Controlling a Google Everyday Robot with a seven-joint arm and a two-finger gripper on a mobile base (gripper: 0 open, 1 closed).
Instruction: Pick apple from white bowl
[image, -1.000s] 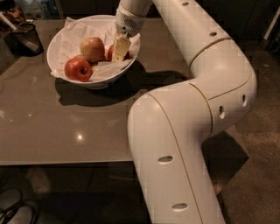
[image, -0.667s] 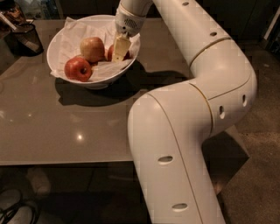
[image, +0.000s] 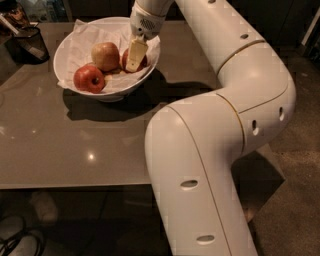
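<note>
Your tool (image: 134, 61) hangs inside the wide, glossy white bowl (image: 134, 83) on the grey desk (image: 75, 140), directly against the small, round, evenly red apple (image: 124, 60), which lies on crumpled white paper (image: 80, 47). The tool has closed, but you cannot tell whether it is gripping. A larger yellowish-tan apple (image: 105, 55) and a deeper-red apple (image: 90, 79) lie beside it.

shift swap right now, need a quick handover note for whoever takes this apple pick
Gripper: down inside the white bowl, at the small red apple; grasp not confirmed from this view.
Things: that apple lies at the bowl's right side in the camera view, on crumpled paper, next to a yellowish-tan apple; a deeper-red apple lies in front. Bowl stands on the table.
Done: reach into the bowl.
Left: secure the apple, lift it clear of the bowl.
</note>
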